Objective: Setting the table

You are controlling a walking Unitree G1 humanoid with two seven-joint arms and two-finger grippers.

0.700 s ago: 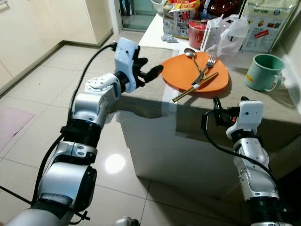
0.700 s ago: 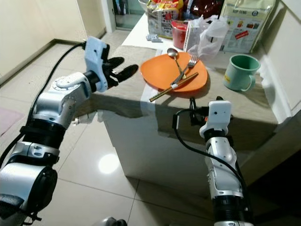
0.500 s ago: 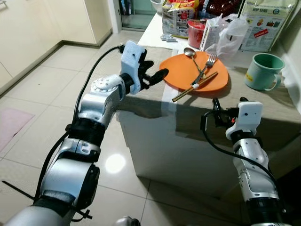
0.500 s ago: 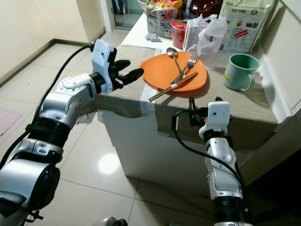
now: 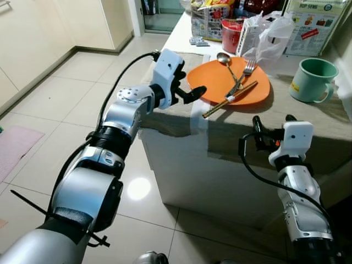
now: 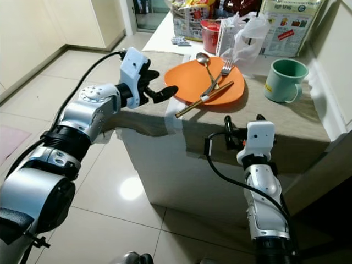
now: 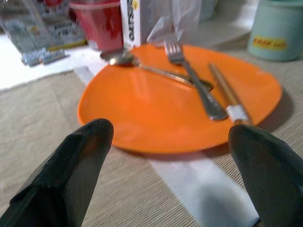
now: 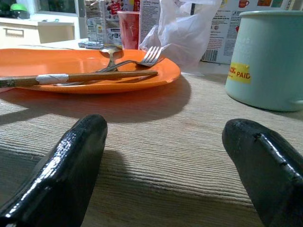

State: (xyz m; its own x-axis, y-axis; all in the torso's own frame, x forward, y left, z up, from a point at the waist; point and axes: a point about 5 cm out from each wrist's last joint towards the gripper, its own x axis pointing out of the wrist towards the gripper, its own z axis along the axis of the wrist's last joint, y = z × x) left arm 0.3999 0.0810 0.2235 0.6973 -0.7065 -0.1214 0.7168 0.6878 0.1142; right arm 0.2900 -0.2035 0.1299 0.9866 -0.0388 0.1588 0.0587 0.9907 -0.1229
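The orange plate (image 5: 220, 82) lies on a beige mat (image 5: 308, 118) on the table, carrying a spoon (image 5: 225, 60), a fork (image 5: 244, 71) and chopsticks (image 5: 228, 99) that jut over its near rim; a green mug (image 5: 312, 80) stands well apart to its right. The left gripper (image 5: 190, 93) hovers just beside the plate's left rim, its 2 fingers spread apart and empty; the right gripper (image 5: 272, 122) sits at the table's near edge, fingers (image 8: 71, 165) also spread, holding nothing. Packets and a plastic bag (image 5: 269, 36) crowd behind the plate.
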